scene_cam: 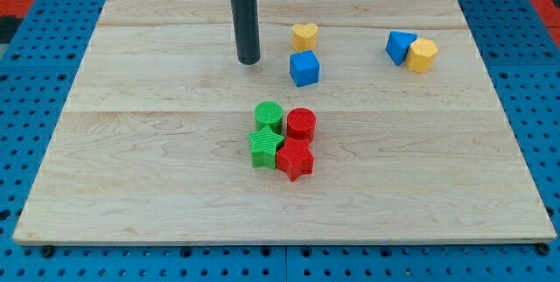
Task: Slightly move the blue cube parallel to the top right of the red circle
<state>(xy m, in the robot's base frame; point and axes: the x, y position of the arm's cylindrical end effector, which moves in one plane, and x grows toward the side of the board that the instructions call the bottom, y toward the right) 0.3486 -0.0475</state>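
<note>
Camera view, and my tip (249, 60) is planted on the board (131, 168) at about nine o'clock from the blue cube (304, 68), a clear gap between them, nothing touching. It's a bare rod, so nothing opens or shuts and it has hold of nothing; it only shoves. The cube sits at roughly twelve o'clock from the red circle (301, 123), a touch toward one, with bare wood between the two. Just above the cube, near but apart, is the yellow heart (304, 35).

Why park on the cube's left? My read: a short push from there slides it toward three o'clock, landing it up and right of the circle. Only a nudge is wanted, so I'd keep it gentle.

The circle is locked in a tight cluster: green circle (268, 116) at its nine o'clock, green star (264, 147) and red star (295, 158) below, all pressed together. Far off at two o'clock, a blue triangle (400, 46) touches a yellow hexagon (423, 55), well out of the cube's likely path.
</note>
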